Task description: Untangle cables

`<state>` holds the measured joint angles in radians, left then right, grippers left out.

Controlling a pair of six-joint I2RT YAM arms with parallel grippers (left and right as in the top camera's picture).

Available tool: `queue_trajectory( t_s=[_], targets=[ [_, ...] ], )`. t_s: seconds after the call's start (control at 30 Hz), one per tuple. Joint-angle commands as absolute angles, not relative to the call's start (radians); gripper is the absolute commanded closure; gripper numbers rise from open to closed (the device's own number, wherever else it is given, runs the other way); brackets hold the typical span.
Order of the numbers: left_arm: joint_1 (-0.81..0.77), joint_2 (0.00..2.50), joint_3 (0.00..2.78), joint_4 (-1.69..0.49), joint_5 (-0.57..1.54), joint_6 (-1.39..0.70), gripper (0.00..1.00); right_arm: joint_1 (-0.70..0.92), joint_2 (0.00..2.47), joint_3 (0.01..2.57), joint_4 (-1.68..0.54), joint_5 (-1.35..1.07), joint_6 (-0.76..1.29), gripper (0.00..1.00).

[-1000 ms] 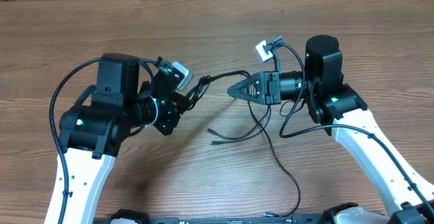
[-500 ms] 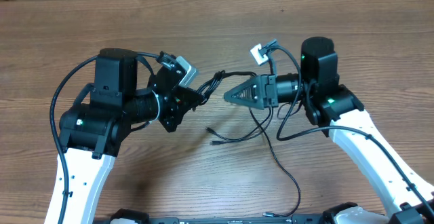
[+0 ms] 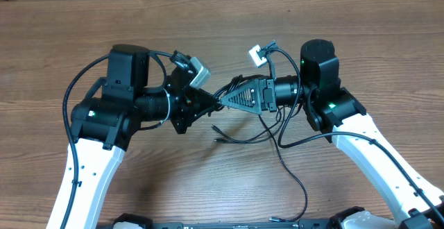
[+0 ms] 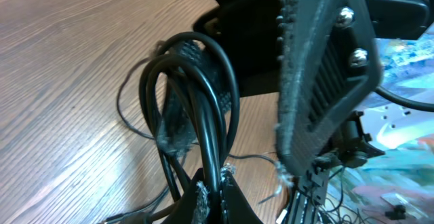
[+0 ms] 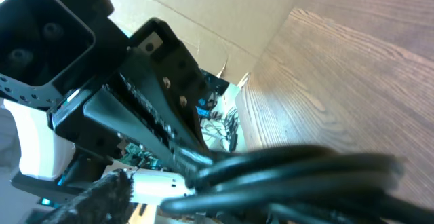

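The cables are thin black cords. A bunched loop point(image 3: 234, 85) of them hangs between the two grippers above the table, and a loose cord point(image 3: 284, 163) trails over the wood toward the front edge. My left gripper point(image 3: 210, 102) is shut on the loop's strands point(image 4: 224, 81), which the left wrist view shows pinched between its fingertips point(image 4: 201, 198). My right gripper point(image 3: 225, 98) is open, tip to tip with the left one. Its ribbed finger point(image 4: 325, 81) stands right of the loop. In the right wrist view the cables point(image 5: 305, 176) cross blurred, close in front.
A small plug end point(image 3: 216, 129) lies on the wooden table point(image 3: 69, 35) below the grippers. Thicker arm wiring loops beside each arm, with white tags point(image 3: 255, 53) on it. A cardboard box point(image 5: 203, 20) shows beyond the table in the right wrist view.
Both arms moved toward each other until the grippers nearly meet. The right gripper opened and slid left to the bunched loop. The left gripper stayed shut on the cables and shifted right.
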<state>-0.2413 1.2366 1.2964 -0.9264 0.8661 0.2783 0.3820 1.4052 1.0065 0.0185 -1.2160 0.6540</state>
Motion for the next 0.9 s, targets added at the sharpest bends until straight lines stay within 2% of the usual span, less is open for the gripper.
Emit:
queue_trajectory(
  t_s=[0.0, 0.33, 0.47, 0.63, 0.87],
  targets=[
    [-0.265, 1.239, 1.312, -0.914, 0.918, 0.265, 0.96, 0.387, 1.399, 1.007, 0.04, -1.206, 0.653, 0.39],
    [-0.269, 1.239, 1.312, -0.91, 0.909, 0.265, 0.96, 0.387, 1.399, 1.007, 0.04, -1.206, 0.653, 0.76],
    [-0.269, 1.239, 1.312, -0.91, 0.909, 0.265, 0.96, 0.387, 1.399, 1.007, 0.04, -1.206, 0.653, 0.8],
    [-0.269, 1.239, 1.312, -0.907, 0.909, 0.265, 0.96, 0.387, 1.399, 1.007, 0.04, -1.206, 0.653, 0.96],
    [-0.269, 1.239, 1.312, -0.904, 0.872, 0.265, 0.96, 0.387, 1.399, 1.007, 0.04, -1.214, 0.653, 0.96]
  ],
)
